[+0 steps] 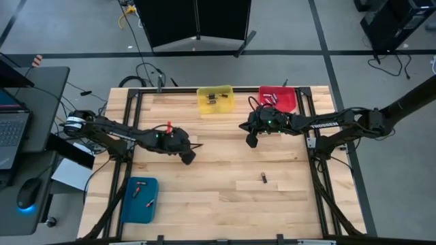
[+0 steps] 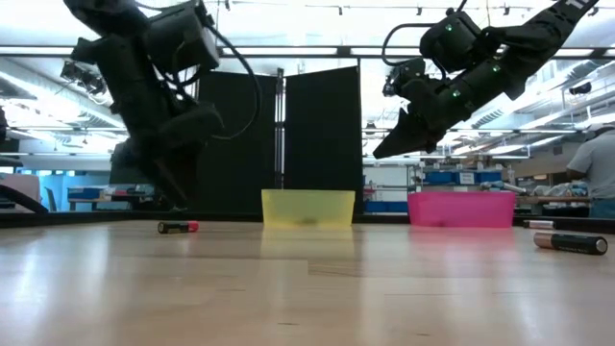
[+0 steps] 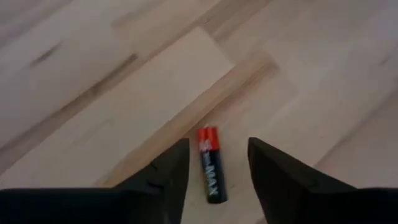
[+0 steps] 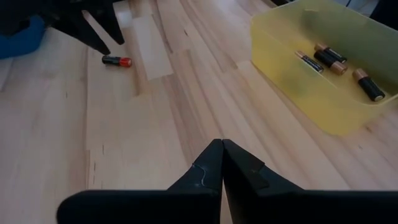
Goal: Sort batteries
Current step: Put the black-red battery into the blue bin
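Between our left gripper's [image 3: 217, 171] parted fingers lies a red-tipped battery [image 3: 209, 163] on the bench (straddled for pickup, we judge); our right gripper [image 4: 222, 163], fingers together, waits near the yellow bin [image 4: 311, 93]

From overhead, we cannot see battery under left claw [image 1: 189, 156]; claw body covers it. Cells in red bin [image 1: 278, 99] and blue bin [image 1: 139, 199] too small for us to type. In low view, yellow bin [image 2: 308, 209] walls cloud contents. Person [image 2: 598, 168] at right edge cut off. Lone battery [image 1: 263, 178] label unreadable.
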